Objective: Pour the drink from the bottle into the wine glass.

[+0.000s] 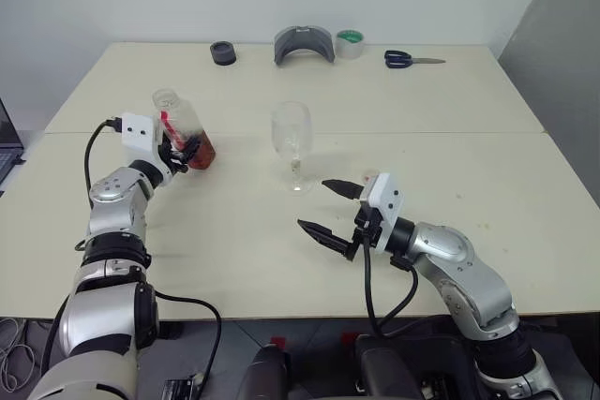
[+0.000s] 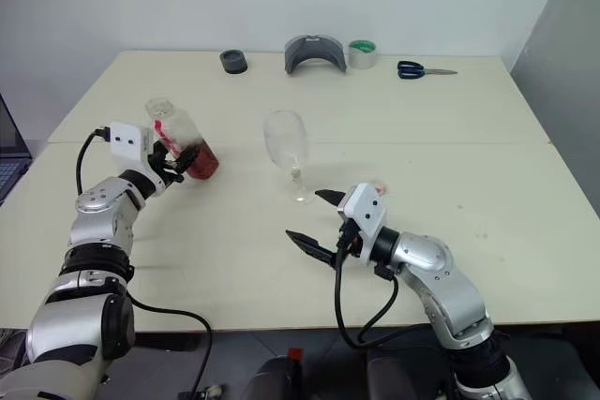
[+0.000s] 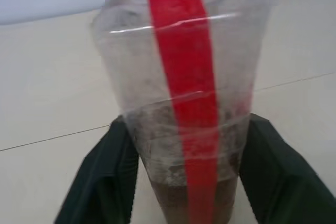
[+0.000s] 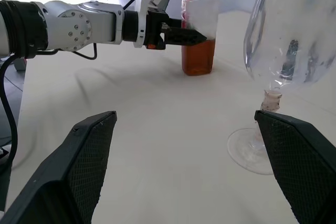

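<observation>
The bottle [image 1: 185,130] is shown left of centre in the head views, upright on the pale table [image 1: 450,166], clamped by the left gripper [image 1: 187,151] across its lower body; in the left wrist view the two black fingers [image 3: 102,182] are pressed against either side of the clear plastic and its red label strip [image 3: 189,103]. The bottle's neck is seen uncapped, and the drink [image 4: 198,57] is confined to the lowest part of the bottle. The wine glass [image 1: 292,142] is placed at mid-frame, standing on its foot, apart from the bottle and empty. The right gripper [image 1: 328,208] is held below and right of the glass, its fingers spread wide and enclosing nothing; the glass stem is seen just beside one fingertip [image 4: 294,156] in the right wrist view. Along the upper edge of the table are arranged a small black cap [image 1: 223,52], a grey curved object [image 1: 304,44], a tape roll [image 1: 350,43] and blue-handled scissors [image 1: 412,60].
</observation>
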### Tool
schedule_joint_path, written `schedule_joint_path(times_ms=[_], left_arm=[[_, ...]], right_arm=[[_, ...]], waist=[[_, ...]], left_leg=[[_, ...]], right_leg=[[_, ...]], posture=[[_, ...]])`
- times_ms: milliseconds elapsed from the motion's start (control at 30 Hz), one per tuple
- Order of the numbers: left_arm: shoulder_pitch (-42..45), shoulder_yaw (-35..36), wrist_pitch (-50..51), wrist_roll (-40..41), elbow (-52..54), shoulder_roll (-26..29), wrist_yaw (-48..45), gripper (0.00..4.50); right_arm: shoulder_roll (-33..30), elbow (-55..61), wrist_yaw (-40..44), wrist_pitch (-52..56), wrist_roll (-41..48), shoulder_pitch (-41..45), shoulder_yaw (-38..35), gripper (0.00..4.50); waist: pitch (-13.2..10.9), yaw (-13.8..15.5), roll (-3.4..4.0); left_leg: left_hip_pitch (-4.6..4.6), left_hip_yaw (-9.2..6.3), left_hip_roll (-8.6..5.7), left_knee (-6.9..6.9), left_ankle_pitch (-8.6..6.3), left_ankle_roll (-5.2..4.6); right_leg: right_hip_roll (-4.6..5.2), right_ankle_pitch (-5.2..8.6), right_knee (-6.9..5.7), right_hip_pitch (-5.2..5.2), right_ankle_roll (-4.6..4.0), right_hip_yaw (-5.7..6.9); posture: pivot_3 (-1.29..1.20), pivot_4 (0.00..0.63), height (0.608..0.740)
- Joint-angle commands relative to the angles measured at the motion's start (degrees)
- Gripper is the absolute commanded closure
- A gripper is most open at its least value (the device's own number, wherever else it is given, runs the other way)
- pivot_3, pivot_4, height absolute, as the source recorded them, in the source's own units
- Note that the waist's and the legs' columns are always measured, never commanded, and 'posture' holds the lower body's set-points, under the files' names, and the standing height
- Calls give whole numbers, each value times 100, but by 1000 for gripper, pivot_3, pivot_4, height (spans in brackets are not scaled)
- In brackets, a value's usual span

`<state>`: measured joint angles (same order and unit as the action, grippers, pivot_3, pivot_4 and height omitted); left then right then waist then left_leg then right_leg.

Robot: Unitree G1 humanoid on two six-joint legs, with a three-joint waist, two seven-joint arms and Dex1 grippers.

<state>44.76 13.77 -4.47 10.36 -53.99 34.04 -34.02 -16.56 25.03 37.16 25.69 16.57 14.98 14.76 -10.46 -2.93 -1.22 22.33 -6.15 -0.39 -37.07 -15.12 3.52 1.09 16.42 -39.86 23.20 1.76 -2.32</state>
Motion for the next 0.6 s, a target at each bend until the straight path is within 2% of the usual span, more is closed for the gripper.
schedule_joint_path(times_ms=[33, 133, 433, 600], left_arm=[[130, 10, -154, -15, 33, 74, -56, 2780], [60, -118, -118, -103, 344, 57, -112, 2812], [-120, -794, 199, -560, 2517, -123, 68, 2812], [-10, -1252, -268, -1192, 2975, -73, 234, 2812]], right_arm=[[-5, 158, -18, -197, 10, 57, -44, 0], [-92, 233, 18, -221, 24, 62, -101, 0], [-388, 559, -168, -133, -20, 321, -431, 0], [-385, 500, -347, -290, -85, 430, -583, 0]], waist=[[0, -3, 0], [0, -2, 0], [-1, 12, -2], [-1, 4, -2]], left_leg=[[0, 0, 0, 0, 0, 0], [0, -1, 0, -1, 0, 0], [17, -9, -1, -10, 2, 3], [14, -4, 0, -9, 2, 3]], right_leg=[[0, 0, -1, 0, 0, 0], [0, 0, -1, 0, 0, 0], [3, 0, 0, 6, 0, 4], [1, 0, -1, 6, 0, 0]], posture=[[0, 150, 740], [0, 150, 740], [0, 150, 740], [0, 150, 740]])
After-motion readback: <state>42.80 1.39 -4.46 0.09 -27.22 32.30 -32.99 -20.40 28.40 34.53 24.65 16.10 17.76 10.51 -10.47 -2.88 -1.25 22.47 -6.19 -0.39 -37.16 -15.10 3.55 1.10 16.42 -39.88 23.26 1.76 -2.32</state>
